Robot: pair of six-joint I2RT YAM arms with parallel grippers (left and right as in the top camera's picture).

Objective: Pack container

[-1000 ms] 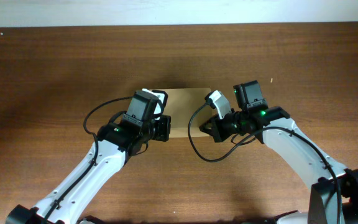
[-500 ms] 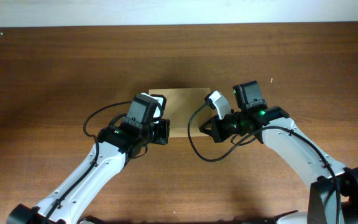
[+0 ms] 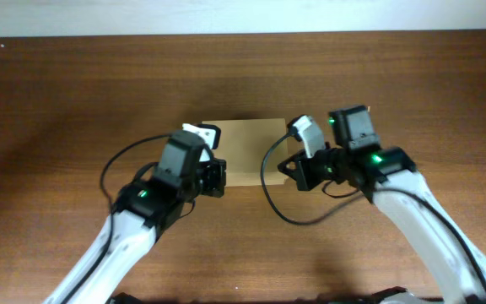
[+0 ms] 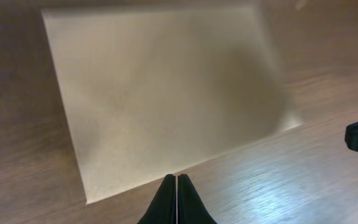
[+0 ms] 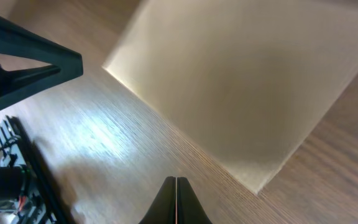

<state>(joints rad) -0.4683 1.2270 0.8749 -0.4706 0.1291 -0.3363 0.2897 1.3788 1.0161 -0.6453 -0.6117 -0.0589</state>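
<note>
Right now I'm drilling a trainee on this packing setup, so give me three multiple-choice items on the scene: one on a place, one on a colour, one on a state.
1. Where is the container?
A. At the table's far left corner
B. On the table, between the left pincer and the right pincer
C. Lifted off the table by one pincer

2. What colour is the container?
A. Tan-brown
B. Blue
C. White

3. What state is the left pincer in?
A. Wide open
B. Shut on the container's flap
C. Shut, holding nothing

Answers:
1 B: the overhead view shows the container flat on the wood with an arm at each side.
2 A: it is plain cardboard in every view.
3 C: the left wrist view shows the fingertips pressed together just off the container's near edge, with nothing between them.
</note>
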